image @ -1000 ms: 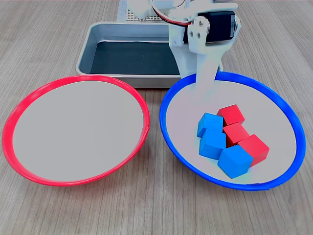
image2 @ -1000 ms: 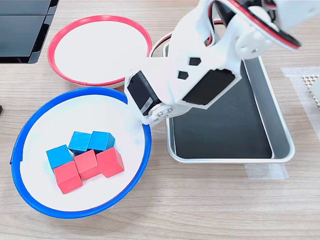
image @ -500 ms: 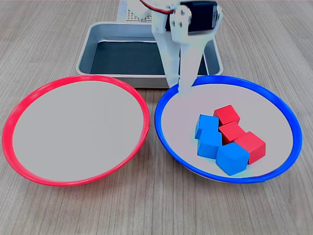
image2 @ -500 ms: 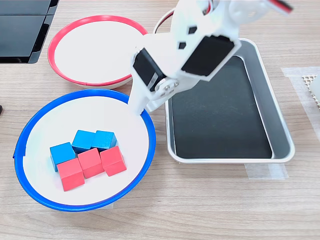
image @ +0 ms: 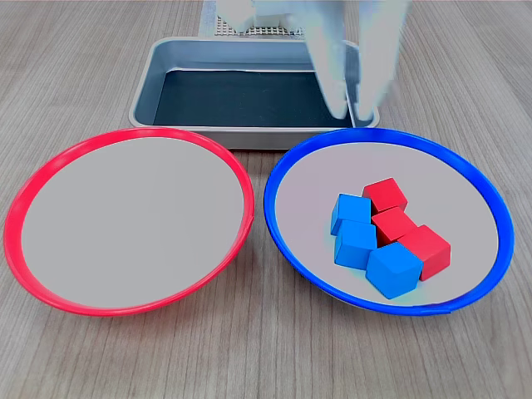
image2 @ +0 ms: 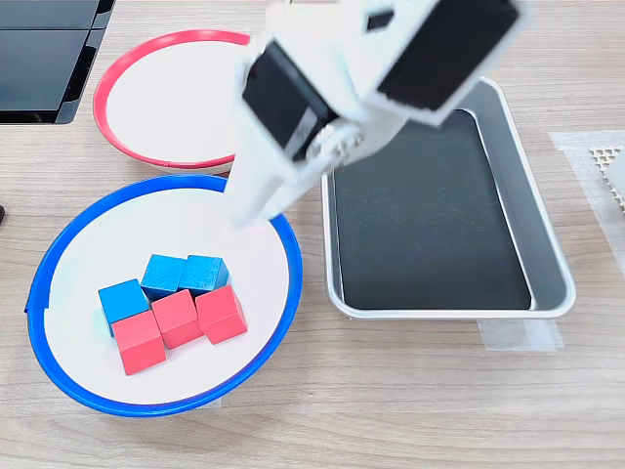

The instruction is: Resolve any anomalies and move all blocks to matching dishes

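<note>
On the wood table [image: 100, 349] in the first exterior view, the red dish [image: 126, 223] lies empty at that picture's left, and the blue dish [image: 384, 223] at its right holds all six blocks in one tight cluster. Three blue blocks [image: 362, 243] sit on the cluster's left side and three red blocks [image: 401, 224] on its right, touching one another. Only the red ones are out of place, so I judge they must go across to the red dish. Behind both dishes stands the grey tray [image: 166, 79], empty. The gripper [image: 353, 104] hangs blurred above the tray's near right corner, just past the blue rim; two pale fingers [image: 332, 75] show a gap between them, so it looks parted and holds nothing.

From above, in the second exterior view, the blue dish [image2: 59, 254] is near the bottom left and the red dish [image2: 107, 88] above it. The blocks form two rows, blue [image2: 182, 276] above red [image2: 180, 319]. The arm [image2: 371, 68] hangs over the gap between dishes and tray [image2: 547, 244], its white tip [image2: 256, 200] above the blue dish's upper rim. The fingers' state cannot be told from here. Packed so closely, a red block may be awkward to pinch alone.
</note>
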Robot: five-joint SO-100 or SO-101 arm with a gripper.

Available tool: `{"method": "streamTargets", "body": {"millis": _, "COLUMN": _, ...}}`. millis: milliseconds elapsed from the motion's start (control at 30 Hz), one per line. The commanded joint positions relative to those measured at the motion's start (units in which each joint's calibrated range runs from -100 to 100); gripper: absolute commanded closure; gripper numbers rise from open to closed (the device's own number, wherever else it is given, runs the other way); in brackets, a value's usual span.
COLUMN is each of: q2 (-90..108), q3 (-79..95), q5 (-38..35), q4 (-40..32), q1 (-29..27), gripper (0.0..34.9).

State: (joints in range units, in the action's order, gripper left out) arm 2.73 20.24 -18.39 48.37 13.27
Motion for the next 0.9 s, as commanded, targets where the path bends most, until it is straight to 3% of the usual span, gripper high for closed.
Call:
{"method": "streamTargets", "body": {"millis": 0, "q2": -3.9, "q3": -3.3, "q5": -0.4, "q4": -3.8, "q1": 1.9, "gripper": 26.4}}
{"method": "streamTargets", "body": {"millis": 300, "q2": -17.5, "q3": -10.1, "q5": -2.9, "q4": -7.1, "q1": 3.6, "gripper": 19.7}}
{"method": "streamTargets", "body": {"millis": 600, "q2": -19.1, "q3": -13.1, "q5": -7.0, "q4": -2.7, "q1": 4.0, "gripper": 19.0}}
{"method": "streamTargets", "body": {"millis": 867, "q2": -19.3, "q3": -12.8, "q5": -9.9, "q4": -3.9, "q1": 3.9, "gripper": 17.8}}
